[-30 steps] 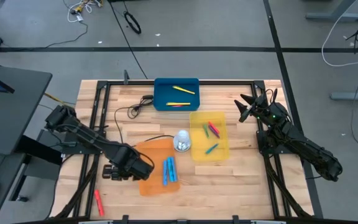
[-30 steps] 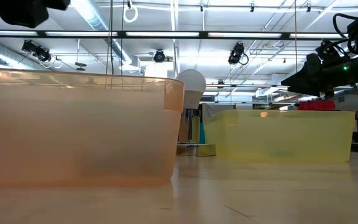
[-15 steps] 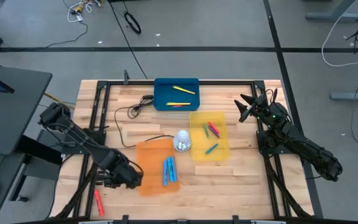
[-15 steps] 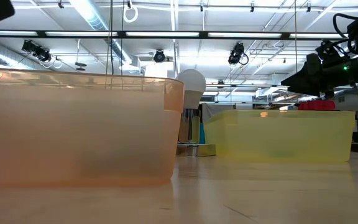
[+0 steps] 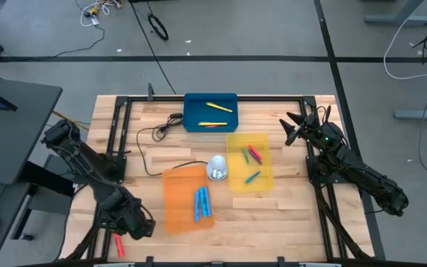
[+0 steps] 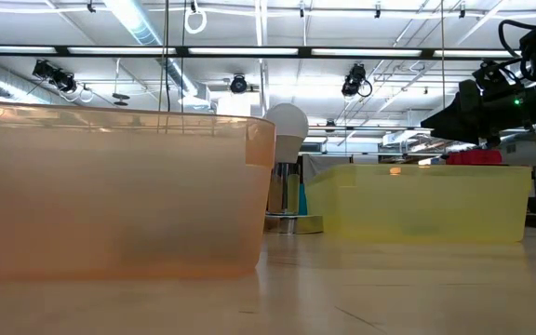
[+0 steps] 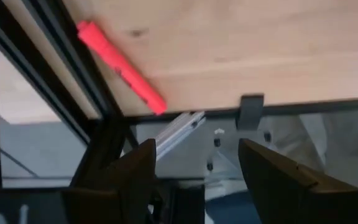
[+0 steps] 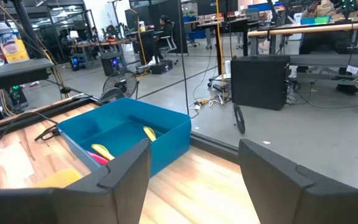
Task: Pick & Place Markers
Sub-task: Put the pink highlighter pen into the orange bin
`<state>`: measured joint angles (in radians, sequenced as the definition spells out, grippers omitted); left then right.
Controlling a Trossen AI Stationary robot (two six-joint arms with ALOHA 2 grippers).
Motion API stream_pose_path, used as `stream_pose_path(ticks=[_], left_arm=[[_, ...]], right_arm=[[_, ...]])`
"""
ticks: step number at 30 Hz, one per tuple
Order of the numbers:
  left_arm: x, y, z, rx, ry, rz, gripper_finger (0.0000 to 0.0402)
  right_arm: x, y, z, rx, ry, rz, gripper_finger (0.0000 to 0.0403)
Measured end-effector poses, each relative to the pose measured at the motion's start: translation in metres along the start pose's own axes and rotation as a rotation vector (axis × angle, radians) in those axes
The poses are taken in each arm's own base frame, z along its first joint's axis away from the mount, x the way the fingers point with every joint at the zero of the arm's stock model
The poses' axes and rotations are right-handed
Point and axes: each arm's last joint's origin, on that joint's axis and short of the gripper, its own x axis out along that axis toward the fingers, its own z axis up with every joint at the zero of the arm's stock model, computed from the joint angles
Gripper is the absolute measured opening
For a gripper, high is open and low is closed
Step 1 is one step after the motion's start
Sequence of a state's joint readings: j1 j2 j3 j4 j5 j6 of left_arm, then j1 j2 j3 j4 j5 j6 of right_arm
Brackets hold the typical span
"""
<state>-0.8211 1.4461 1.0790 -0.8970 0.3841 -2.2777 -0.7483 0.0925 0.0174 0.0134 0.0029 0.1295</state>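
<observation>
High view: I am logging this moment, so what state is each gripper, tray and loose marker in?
Left gripper: open, empty, by the red marker.
Right gripper: open, empty, at the table's right edge.
Red marker: loose on the table, outside any tray.
Orange tray: holds blue markers.
Yellow tray: holds several markers.
Blue tray: holds yellow markers.

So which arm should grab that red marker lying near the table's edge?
Left. Its open claw hovers right beside the red marker; the right claw waits far across the table.
</observation>
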Motion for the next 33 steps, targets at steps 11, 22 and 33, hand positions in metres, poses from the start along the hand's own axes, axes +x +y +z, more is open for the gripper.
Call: stream_pose_path(ticks=[11, 22, 33], left_arm=[[0.007, 0.005, -0.002, 0.004, 0.065, 0.008, 0.0234], [0.006, 0.000, 0.000, 0.031, 0.023, -0.071, 0.0233], [0.042, 0.000, -0.003, -0.218, 0.028, 0.158, 0.0233]], right_arm=[[0.000, 0.000, 0.000, 0.000, 0.000, 0.000, 0.0245], [0.000, 0.000, 0.000, 0.000, -0.001, 0.000, 0.0245], [0.000, 0.000, 0.000, 0.000, 0.000, 0.000, 0.0245]])
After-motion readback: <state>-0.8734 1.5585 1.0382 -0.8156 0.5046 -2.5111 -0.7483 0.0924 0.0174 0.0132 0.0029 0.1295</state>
